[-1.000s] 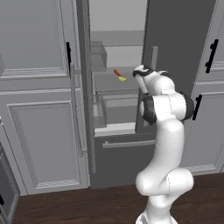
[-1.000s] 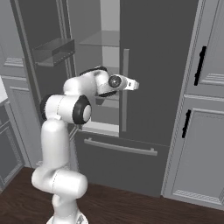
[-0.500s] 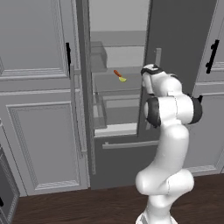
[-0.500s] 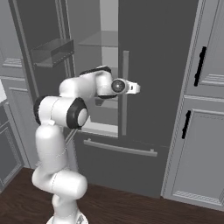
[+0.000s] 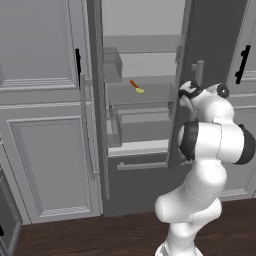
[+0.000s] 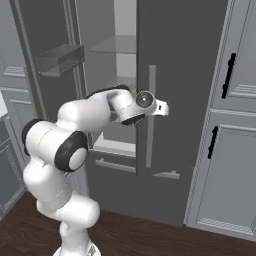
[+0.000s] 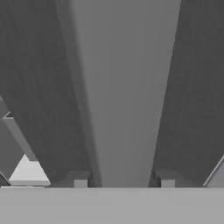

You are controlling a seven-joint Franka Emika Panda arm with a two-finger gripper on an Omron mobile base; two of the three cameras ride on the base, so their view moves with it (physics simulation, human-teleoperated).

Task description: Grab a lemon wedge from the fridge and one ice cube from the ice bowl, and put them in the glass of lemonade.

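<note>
Lemon wedge (image 5: 141,91) on fridge (image 5: 150,120) shelf, tiny, touching thin orange-red stick (image 5: 134,84). Left fridge door open, right door partly open. Hand (image 7: 124,180) at right door's pale bar handle (image 7: 124,87), fingers on both sides; real contact hard to tell.

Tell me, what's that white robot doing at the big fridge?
The white robot arm has its two-finger gripper around the long pale grey bar handle of the tall dark grey fridge's right door. The left door is open. Inside, a tiny bright yellow lemon wedge lies on a clear shelf beside a thin orange-red stick. It hasn't grabbed the lemon yet.
</note>
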